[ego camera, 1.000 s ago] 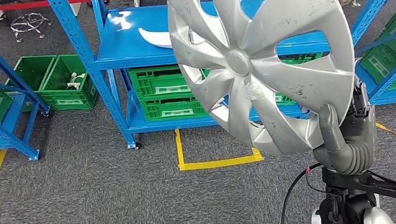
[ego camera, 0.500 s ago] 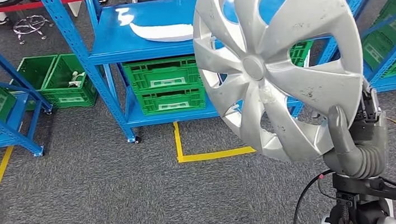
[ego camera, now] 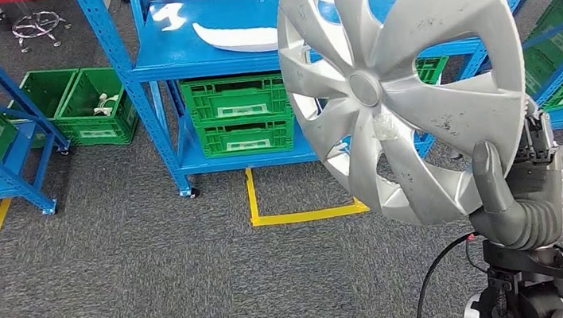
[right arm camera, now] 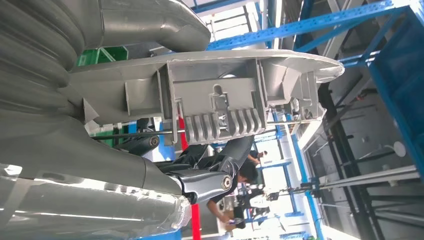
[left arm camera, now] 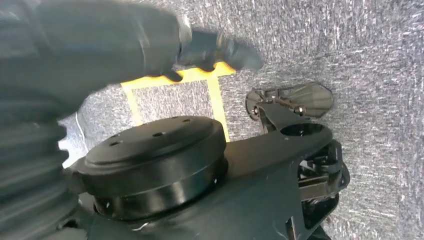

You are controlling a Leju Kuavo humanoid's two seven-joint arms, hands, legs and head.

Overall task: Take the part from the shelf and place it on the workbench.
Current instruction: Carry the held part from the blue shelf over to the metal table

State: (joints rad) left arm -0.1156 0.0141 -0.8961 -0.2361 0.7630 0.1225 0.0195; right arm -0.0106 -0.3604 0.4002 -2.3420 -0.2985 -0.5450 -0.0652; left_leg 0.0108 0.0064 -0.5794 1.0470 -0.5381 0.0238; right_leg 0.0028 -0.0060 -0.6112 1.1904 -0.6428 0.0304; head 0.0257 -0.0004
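carrying the hubcap [ego camera: 405,81] upright by its lower rim, thumb in front, the right hand [ego camera: 519,196] should grip firmly and stay level, clear of the shelf [ego camera: 170,55]; left hand's [left arm camera: 75,55] fingers unclear.

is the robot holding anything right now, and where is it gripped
Yes: the right hand holds a silver hubcap upright by its lower rim, thumb on the front face. The left hand holds nothing visible.

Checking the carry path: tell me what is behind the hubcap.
Behind the hubcap, held by the right hand, are a blue shelf and green crates, glimpsed through its slots. The rest of the shelf there is covered.
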